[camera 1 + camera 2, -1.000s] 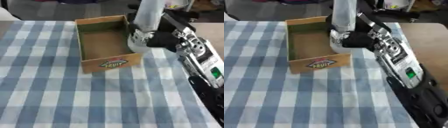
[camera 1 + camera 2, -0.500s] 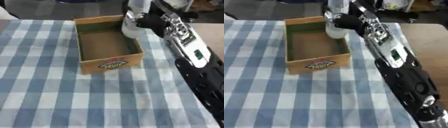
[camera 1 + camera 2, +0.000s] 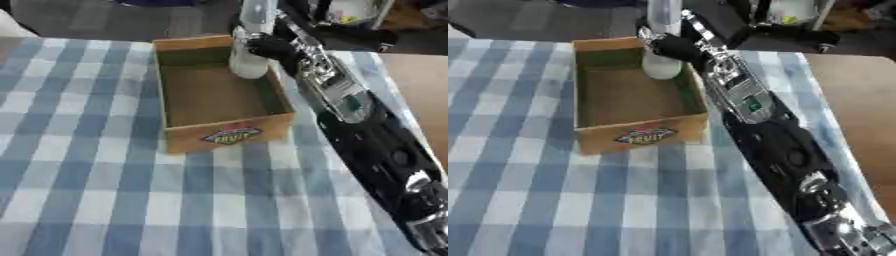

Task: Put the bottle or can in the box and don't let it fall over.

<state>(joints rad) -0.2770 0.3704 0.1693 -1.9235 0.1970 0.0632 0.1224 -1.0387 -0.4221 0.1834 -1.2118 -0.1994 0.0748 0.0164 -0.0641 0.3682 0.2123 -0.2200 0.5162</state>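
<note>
A clear plastic bottle [image 3: 249, 45] stands upright over the far right part of the open cardboard box [image 3: 179, 120], its base still held above the box. My right hand [image 3: 267, 47] is curled round the bottle's lower half, with the black arm stretching back along the box's right side to the lower right. The box carries a fruit label on its near wall. The bottle's top runs out of view at the upper edge. My left hand shows in neither view.
A blue and white checked cloth [image 3: 79, 190] covers the table. Bare wooden tabletop [image 3: 420, 95] shows at the right. A dark chair base and other clutter [image 3: 350, 20] stand on the floor beyond the table's far edge.
My right hand has carried the bottle from beside the box's right wall to above the far right of the box and lowered it somewhat. The camera has also shifted.
</note>
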